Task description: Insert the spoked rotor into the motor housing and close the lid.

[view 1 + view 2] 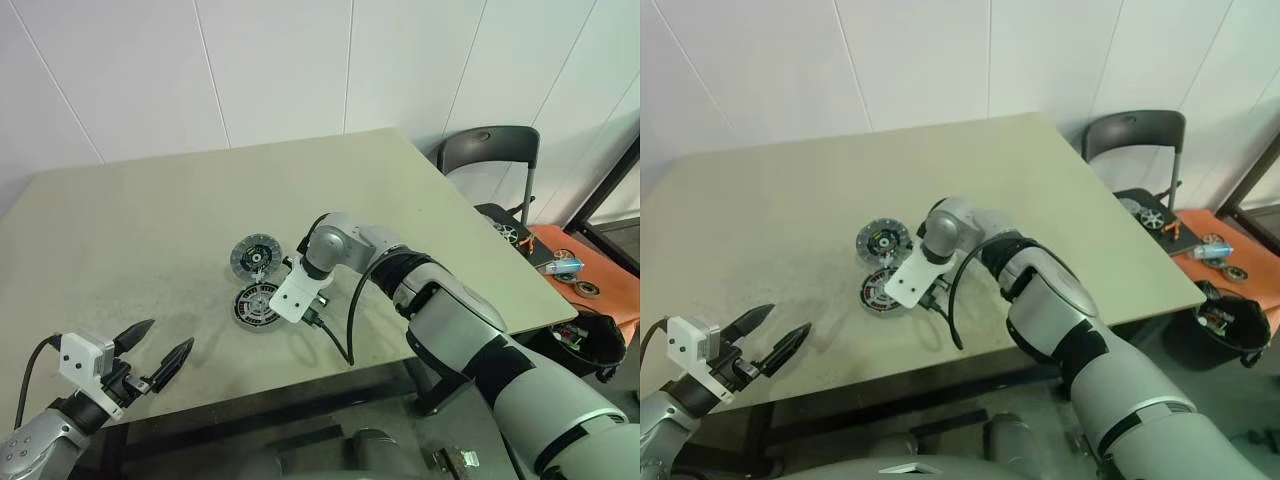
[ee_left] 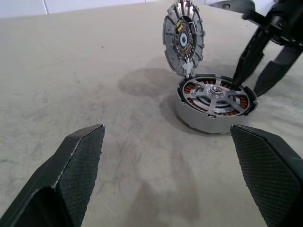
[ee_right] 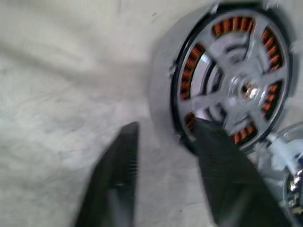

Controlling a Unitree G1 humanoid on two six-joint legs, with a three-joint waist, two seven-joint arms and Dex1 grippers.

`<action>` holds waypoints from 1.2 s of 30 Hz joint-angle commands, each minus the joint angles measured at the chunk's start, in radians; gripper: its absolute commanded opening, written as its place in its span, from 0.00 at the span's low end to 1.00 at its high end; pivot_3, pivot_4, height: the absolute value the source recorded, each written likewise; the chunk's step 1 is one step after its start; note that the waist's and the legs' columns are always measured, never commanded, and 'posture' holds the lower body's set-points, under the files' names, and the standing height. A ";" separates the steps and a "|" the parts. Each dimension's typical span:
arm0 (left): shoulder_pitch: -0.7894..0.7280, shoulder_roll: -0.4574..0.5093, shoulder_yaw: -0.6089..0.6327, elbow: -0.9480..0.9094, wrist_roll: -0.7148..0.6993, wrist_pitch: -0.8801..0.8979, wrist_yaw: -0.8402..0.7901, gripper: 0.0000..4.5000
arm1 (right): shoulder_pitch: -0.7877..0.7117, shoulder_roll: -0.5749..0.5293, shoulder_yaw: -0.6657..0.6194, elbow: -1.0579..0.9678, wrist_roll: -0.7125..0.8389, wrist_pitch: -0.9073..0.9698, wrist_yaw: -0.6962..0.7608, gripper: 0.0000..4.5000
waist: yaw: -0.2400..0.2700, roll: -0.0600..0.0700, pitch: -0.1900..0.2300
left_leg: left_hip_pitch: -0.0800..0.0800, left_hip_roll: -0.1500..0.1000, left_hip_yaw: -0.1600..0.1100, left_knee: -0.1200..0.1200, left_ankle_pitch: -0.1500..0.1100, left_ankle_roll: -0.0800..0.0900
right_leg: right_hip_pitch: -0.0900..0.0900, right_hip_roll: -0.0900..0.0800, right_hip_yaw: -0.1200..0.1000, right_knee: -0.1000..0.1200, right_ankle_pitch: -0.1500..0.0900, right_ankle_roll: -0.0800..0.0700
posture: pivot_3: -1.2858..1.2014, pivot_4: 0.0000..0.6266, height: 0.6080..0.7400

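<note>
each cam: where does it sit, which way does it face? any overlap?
Left eye, right eye: on the head, looking forward and down over the table; both arms show, left gripper near the front edge.
Left wrist: low over the table, facing the housing with the rotor in it and the raised lid; own open jaws in the foreground, right gripper beyond.
Right wrist: close above the housing, looking steeply down; own jaws at its rim.
Shared: both wrist views show housing and rotor.
</note>
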 commanded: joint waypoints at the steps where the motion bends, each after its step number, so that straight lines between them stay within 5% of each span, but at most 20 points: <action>1: -0.008 0.001 0.007 -0.004 0.008 -0.031 -0.004 1.00 | -0.012 0.026 -0.011 0.013 0.004 0.038 0.021 0.08 | -0.002 0.000 0.000 | 0.002 0.000 0.000 -0.001 0.000 0.000 | 0.002 0.000 0.000 0.000 -0.001 0.000 | 0.52 0.00 1.00; 8: -0.020 0.003 -0.001 0.004 0.014 -0.037 -0.001 1.00 | 0.005 0.086 -0.092 -0.023 0.086 0.220 0.087 0.01 | -0.008 -0.001 0.001 | 0.006 0.000 -0.001 -0.001 0.000 0.000 | 0.005 0.001 -0.001 0.002 -0.001 -0.001 | 0.52 0.00 1.00; 15: -0.033 -0.002 -0.008 0.021 0.023 -0.043 -0.001 1.00 | 0.006 0.190 -0.180 -0.172 0.165 0.835 0.200 0.01 | -0.014 -0.001 0.001 | 0.002 0.001 -0.002 -0.002 0.000 0.000 | -0.001 0.002 -0.001 0.004 -0.001 -0.002 | 0.52 0.00 1.00; 22: -0.037 -0.005 -0.013 0.018 0.026 -0.038 0.010 1.00 | -0.048 0.284 -0.238 -0.150 0.220 1.177 0.076 0.01 | 0.003 -0.002 0.001 | -0.004 0.000 -0.002 -0.002 0.000 0.000 | -0.006 0.000 -0.002 0.002 -0.002 -0.001 | 0.52 0.00 1.00; 33: -0.044 0.000 -0.021 0.001 0.026 -0.020 0.038 1.00 | -0.021 0.278 -0.172 -0.200 0.260 1.235 0.087 0.01 | 0.000 -0.002 0.001 | -0.004 0.000 -0.002 -0.002 0.000 0.000 | -0.007 0.000 -0.002 0.002 -0.002 -0.001 | 0.52 0.00 1.00; 36: -0.057 0.004 -0.027 0.000 0.025 -0.012 0.044 1.00 | 0.002 0.254 -0.133 -0.276 0.263 1.244 0.129 0.24 | -0.001 -0.002 0.001 | -0.005 0.000 -0.002 -0.002 0.000 0.000 | -0.007 0.000 -0.002 0.002 -0.002 -0.001 | 0.52 0.00 1.00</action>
